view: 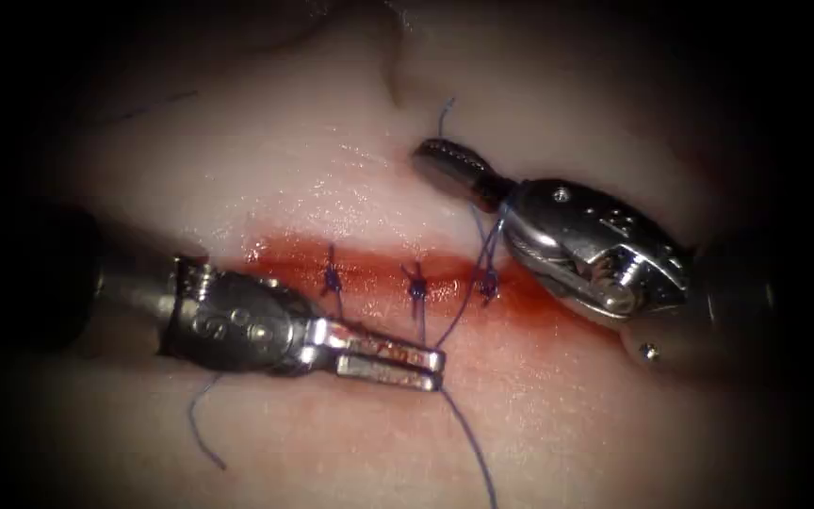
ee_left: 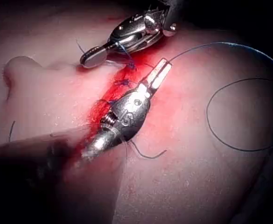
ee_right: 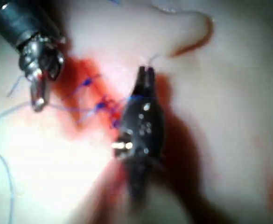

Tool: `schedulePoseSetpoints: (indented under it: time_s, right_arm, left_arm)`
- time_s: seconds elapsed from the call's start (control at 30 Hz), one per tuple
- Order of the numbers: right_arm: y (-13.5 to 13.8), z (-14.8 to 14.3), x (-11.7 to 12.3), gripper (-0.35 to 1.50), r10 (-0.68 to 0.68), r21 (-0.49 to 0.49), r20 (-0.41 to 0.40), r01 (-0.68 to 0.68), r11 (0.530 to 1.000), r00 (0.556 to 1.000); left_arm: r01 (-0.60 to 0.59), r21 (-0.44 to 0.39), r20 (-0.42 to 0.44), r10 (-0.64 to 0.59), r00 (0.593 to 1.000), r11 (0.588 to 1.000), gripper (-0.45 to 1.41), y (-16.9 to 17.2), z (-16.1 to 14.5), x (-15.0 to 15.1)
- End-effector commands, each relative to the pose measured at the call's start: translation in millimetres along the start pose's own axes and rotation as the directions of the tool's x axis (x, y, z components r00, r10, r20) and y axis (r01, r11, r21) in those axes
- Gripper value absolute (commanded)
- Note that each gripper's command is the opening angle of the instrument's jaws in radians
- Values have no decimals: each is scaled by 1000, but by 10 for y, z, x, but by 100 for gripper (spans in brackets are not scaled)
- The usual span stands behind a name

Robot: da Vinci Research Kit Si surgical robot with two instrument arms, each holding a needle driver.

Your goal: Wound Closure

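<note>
Endoscope view: left tool (view: 435, 369) clamped on thread (view: 468, 438) below cut (view: 379, 273) — right tool (view: 435, 151) closed, thread wrapped round it.

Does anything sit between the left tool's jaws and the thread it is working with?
No. The left tool is shut on the thread at its tips. The right tool is shut on a thread end across the cut.
</note>
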Motion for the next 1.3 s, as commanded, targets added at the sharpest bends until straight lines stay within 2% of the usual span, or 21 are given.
schedulePoseSetpoints:
  time_s: [0.03, 0.33, 0.47, 0.63, 0.77, 1.0, 1.3]
  right_arm:
    - [-4, 2, -8, -35, 0, 4, -3, 0, 1000, 1000]
    - [0, -35, -3, -35, -25, 29, -15, 26, 999, 1000]
    - [-8, -54, -6, -35, -47, 34, -18, 48, 998, 999]
    - [-24, -67, -12, -35, -70, 38, -24, 71, 997, 997]
    - [-35, -78, -18, -35, -76, 8, -33, 77, 997, 997]
    - [-46, -90, -33, -35, -73, -71, -48, 70, 995, 996]
    - [-61, -99, -53, -35, -82, -56, -21, 81, 995, 996]
  left_arm:
    - [4, 1, -2, -4, 1000, 1000, -45, 5, 4, -8]
    - [24, 8, 3, -24, 1000, 1000, -45, -3, -3, -1]
    - [39, 47, 11, -39, 999, 998, -45, -19, -22, 14]
    - [41, 72, 66, -46, 997, 997, -45, -40, -45, 19]
    - [50, 113, 98, -61, 993, 992, -45, -84, -63, 9]
    - [66, 155, 119, -85, 989, 986, -45, -131, -64, -6]
    - [82, 177, 115, -103, 988, 981, -45, -193, -62, -20]
